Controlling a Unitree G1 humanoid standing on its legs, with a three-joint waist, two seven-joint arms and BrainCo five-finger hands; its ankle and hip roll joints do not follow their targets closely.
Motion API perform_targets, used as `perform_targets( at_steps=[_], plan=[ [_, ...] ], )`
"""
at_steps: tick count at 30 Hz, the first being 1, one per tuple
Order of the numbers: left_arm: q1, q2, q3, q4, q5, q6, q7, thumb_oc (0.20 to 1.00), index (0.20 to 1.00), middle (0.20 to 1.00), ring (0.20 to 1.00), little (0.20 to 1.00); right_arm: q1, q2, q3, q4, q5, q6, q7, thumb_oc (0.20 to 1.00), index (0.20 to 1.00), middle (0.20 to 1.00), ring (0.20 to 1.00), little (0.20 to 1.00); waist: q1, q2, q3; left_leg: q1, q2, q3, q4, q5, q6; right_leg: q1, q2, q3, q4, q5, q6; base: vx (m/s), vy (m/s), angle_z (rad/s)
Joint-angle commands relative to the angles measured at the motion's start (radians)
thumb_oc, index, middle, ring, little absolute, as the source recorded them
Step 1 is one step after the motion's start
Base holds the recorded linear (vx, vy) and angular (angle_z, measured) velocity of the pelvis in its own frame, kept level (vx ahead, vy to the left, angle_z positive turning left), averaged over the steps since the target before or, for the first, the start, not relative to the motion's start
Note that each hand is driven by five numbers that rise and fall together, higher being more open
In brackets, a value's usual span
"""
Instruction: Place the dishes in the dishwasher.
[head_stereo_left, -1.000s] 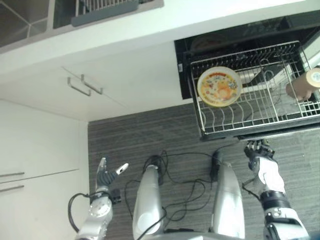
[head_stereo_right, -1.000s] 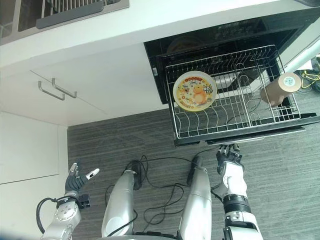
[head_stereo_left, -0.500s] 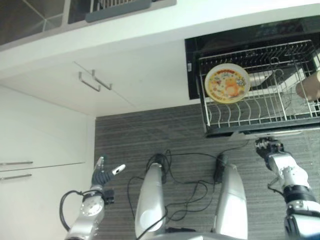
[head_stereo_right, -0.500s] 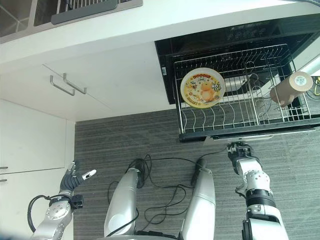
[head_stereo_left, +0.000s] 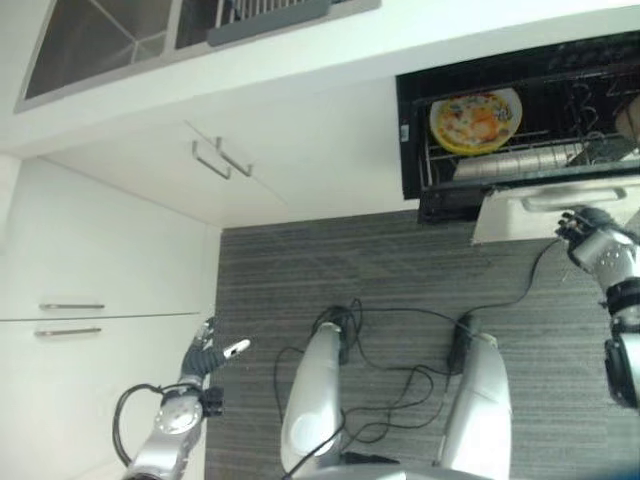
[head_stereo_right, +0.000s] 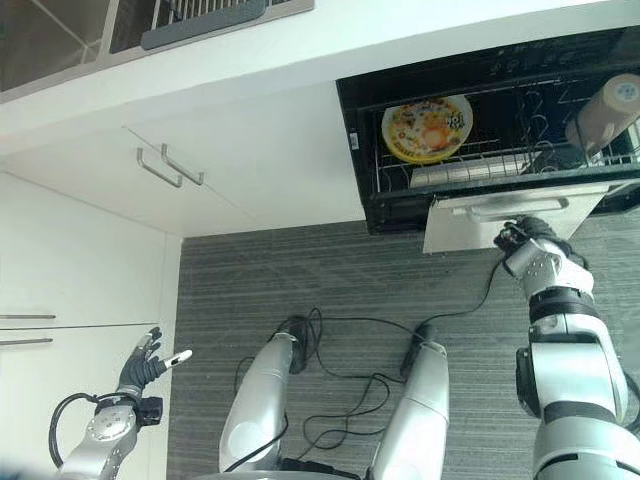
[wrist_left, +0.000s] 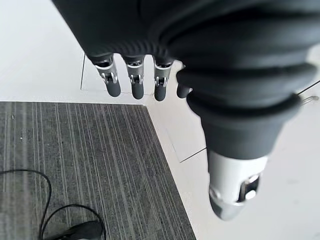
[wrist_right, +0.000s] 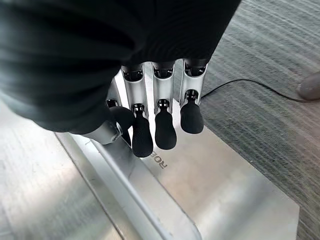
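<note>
Pushed in since before: wire dishwasher rack (head_stereo_right: 500, 160), upper right, yellow round plate (head_stereo_right: 427, 128) upright | right hand (head_stereo_right: 527, 238) fingers curled at silver door (head_stereo_right: 500, 218) handle, grasp unclear | left hand (head_stereo_right: 145, 368) released, lower left.

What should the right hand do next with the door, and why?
Probably push the door further up toward closed. The rack with the plate and cup sits inside the dishwasher, and the right hand is at the door's handle edge with the door only partly raised.
</note>
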Motion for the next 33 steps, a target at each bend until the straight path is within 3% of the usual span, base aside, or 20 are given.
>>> perform_targets(
  at_steps=[1,6,9,13,18,20,25,26,33],
  plan=[
    [0.008,0.067,0.011,0.054,0.038,-0.027,-0.007,1.000,1.000,1.000,1.000,1.000,-0.168,-0.037,0.019,-0.042,-0.028,-0.065,0.019,0.200,0.200,0.200,0.200,0.200,0.042,-0.026,-0.064,0.005,0.034,-0.099,-0.066,0.012,-0.019,0.074,-0.048,0.028,0.007,-0.105,-0.009,0.12,-0.024,0.02],
    [0.020,0.074,0.004,0.065,0.051,-0.026,-0.024,1.000,1.000,1.000,1.000,1.000,-0.256,-0.069,0.076,0.025,-0.100,-0.062,0.016,0.200,0.200,0.200,0.200,0.200,0.066,0.012,-0.066,0.000,0.018,-0.110,-0.087,0.035,-0.022,0.062,-0.063,0.032,0.052,-0.136,-0.016,0.10,-0.004,0.12],
    [0.043,0.061,0.012,0.141,0.021,-0.045,-0.010,1.000,1.000,1.000,1.000,1.000,-0.341,-0.104,0.114,0.086,-0.144,-0.080,-0.005,0.200,0.200,0.200,0.200,0.200,0.105,0.059,-0.070,0.020,-0.020,-0.138,-0.194,0.115,-0.032,0.083,-0.081,0.011,0.059,-0.155,-0.016,0.10,0.021,0.10],
    [0.085,0.026,0.022,0.231,0.051,-0.072,-0.035,1.000,1.000,1.000,1.000,1.000,-0.412,-0.144,0.149,0.104,-0.201,-0.102,-0.035,0.200,0.200,0.200,0.200,0.200,0.151,0.096,-0.082,0.066,-0.049,-0.173,-0.318,0.202,-0.038,0.139,-0.097,-0.038,0.055,-0.180,-0.025,0.09,0.040,0.30],
    [0.124,0.028,0.045,0.315,0.103,-0.071,-0.066,1.000,1.000,1.000,1.000,1.000,-0.537,-0.189,0.237,0.135,-0.294,-0.114,-0.018,0.200,0.200,0.200,0.200,0.200,0.187,0.119,-0.100,0.098,-0.071,-0.193,-0.356,0.237,-0.039,0.170,-0.116,-0.080,0.095,-0.213,-0.042,0.09,0.029,0.31],
    [0.133,0.036,0.053,0.325,0.117,-0.059,-0.072,1.000,1.000,1.000,1.000,1.000,-0.567,-0.204,0.277,0.133,-0.346,-0.087,0.001,0.200,0.200,0.200,0.200,0.200,0.190,0.112,-0.107,0.113,-0.080,-0.190,-0.355,0.219,-0.042,0.185,-0.125,-0.086,0.107,-0.246,-0.040,0.14,0.014,0.26],
    [0.162,0.052,0.086,0.348,0.168,-0.068,-0.091,1.000,1.000,1.000,1.000,1.000,-0.647,-0.255,0.371,0.135,-0.385,-0.088,0.058,0.200,0.200,0.200,0.200,0.200,0.199,0.115,-0.115,0.136,-0.096,-0.191,-0.362,0.227,-0.035,0.210,-0.131,-0.106,0.112,-0.242,-0.044,0.03,0.057,0.10],
    [0.182,0.077,0.084,0.279,0.176,-0.015,-0.094,1.000,1.000,1.000,1.000,1.000,-0.674,-0.280,0.384,0.137,-0.396,-0.086,0.056,0.200,0.200,0.200,0.200,0.200,0.212,0.110,-0.122,0.140,-0.104,-0.189,-0.361,0.226,-0.033,0.228,-0.138,-0.126,0.104,-0.238,-0.044,-0.01,-0.005,0.08],
    [0.227,0.140,0.114,0.177,0.199,0.019,-0.143,1.000,1.000,1.000,1.000,1.000,-0.694,-0.347,0.402,0.186,-0.378,-0.075,0.092,0.200,0.200,0.200,0.200,0.200,0.241,0.098,-0.135,0.145,-0.111,-0.194,-0.349,0.230,-0.031,0.282,-0.147,-0.175,0.077,-0.221,-0.040,-0.02,-0.039,0.06]
  ],
)
